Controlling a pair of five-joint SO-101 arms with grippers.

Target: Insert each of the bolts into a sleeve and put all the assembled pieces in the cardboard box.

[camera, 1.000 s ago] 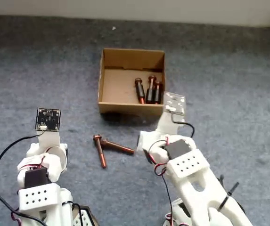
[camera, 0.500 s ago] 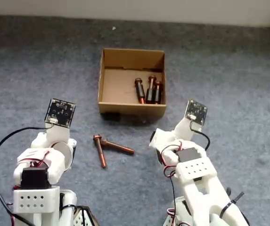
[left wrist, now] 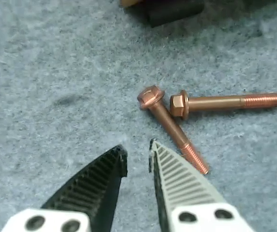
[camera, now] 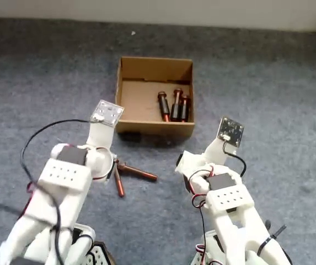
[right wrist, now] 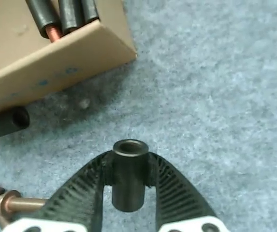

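Two bare copper bolts lie on the grey carpet with their heads touching, one (left wrist: pixel 172 130) slanted and one (left wrist: pixel 227 102) lying across. My left gripper (left wrist: pixel 137 151) hovers just short of the slanted bolt's threaded end, fingers slightly open and holding nothing. My right gripper (right wrist: pixel 128 157) is shut on an upright black sleeve (right wrist: pixel 128 189), in front of the cardboard box (camera: pixel 153 128). Three assembled pieces (camera: pixel 174 106) lie in the box's right half. A loose black sleeve (right wrist: pixel 5 122) lies on the carpet against the box's front wall.
Both bolts (camera: pixel 126 172) lie between the two arms, in front of the box. Open carpet stretches to the left and right of the box. A pale wall runs along the far edge.
My left arm has swung forward and right, bringing its gripper down over the bolts. My right arm drew back from the box a second ago and has since kept still with the sleeve.
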